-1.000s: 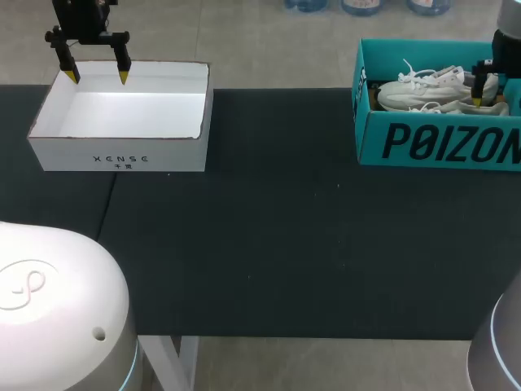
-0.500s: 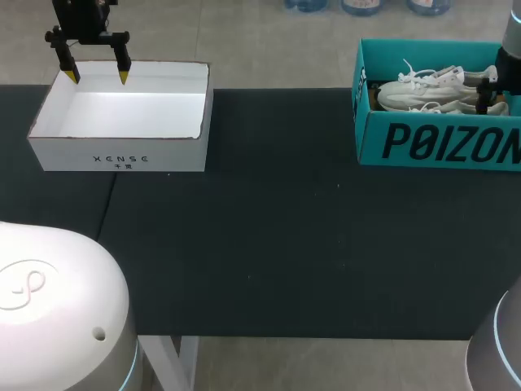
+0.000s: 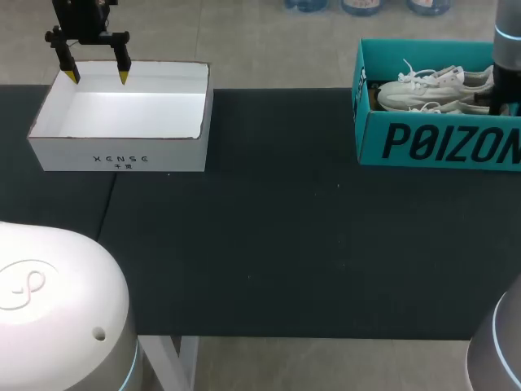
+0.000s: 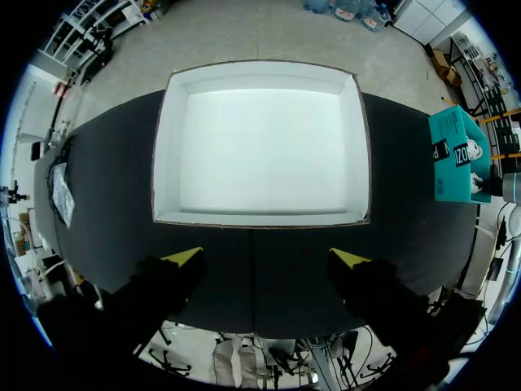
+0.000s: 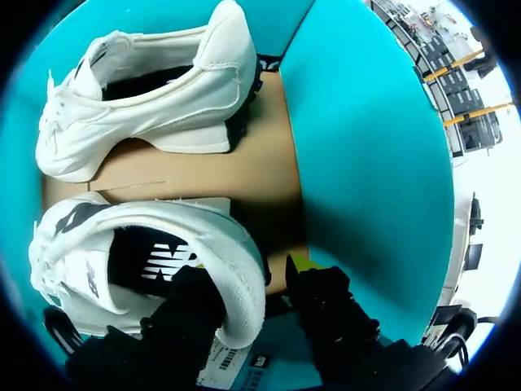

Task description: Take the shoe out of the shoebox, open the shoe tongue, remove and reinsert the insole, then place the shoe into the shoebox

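Inside the teal cardboard shoebox (image 5: 366, 163), your right end effector (image 5: 251, 273) straddles the nearer white sneaker's (image 5: 220, 236) heel, not yet clenched.

Open white box (image 3: 65, 155), apparently cardboard w/ brown-edged rim, sits upright at far left of black-topped table (image 3: 285, 244); small dark print on near wall.

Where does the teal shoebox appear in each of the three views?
Head view: the shoebox sits at the table's far right corner.
Left wrist view: the shoebox is small, far past one side of the white box.
Right wrist view: the shoebox's teal wall rises beside the white shoes.
Landmark: the white shoes, in head and right wrist views.
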Motion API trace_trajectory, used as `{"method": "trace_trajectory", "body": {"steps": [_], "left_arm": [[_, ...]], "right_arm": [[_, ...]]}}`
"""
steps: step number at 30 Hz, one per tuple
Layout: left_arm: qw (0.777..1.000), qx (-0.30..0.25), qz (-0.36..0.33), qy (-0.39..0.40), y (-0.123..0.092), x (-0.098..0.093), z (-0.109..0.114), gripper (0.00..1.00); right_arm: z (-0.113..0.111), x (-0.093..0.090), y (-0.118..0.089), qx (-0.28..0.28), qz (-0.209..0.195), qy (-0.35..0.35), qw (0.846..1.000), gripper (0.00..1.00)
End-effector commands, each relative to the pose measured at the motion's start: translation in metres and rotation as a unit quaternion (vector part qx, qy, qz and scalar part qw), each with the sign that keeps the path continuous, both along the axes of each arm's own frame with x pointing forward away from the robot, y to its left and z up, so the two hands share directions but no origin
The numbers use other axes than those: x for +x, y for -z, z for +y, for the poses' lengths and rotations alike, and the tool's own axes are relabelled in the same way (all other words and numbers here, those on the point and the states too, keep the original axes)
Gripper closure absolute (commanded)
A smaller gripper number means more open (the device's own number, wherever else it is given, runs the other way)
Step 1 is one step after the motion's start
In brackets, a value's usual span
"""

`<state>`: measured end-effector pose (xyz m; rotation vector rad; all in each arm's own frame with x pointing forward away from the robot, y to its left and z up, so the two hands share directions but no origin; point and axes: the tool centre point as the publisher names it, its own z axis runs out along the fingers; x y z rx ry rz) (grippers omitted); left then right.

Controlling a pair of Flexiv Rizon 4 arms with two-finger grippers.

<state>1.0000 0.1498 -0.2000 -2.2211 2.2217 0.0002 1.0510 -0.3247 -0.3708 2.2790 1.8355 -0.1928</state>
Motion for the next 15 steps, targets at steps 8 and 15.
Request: {"method": "trace_trajectory", "body": {"steps": [8, 15], "left_arm": [[1.0, 0.0, 0.0, 0.0, 0.0, 0.0, 0.0, 0.0], [1.0, 0.0, 0.0, 0.0, 0.0, 0.0, 0.0, 0.0]], "right_arm": [[-0.003, -0.006, -0.043, -0.019, -0.027, 0.014, 0.999, 1.0], [0.004, -0.013, -0.104, -0.003, -0.067, 0.021, 0.998, 1.0]]}}
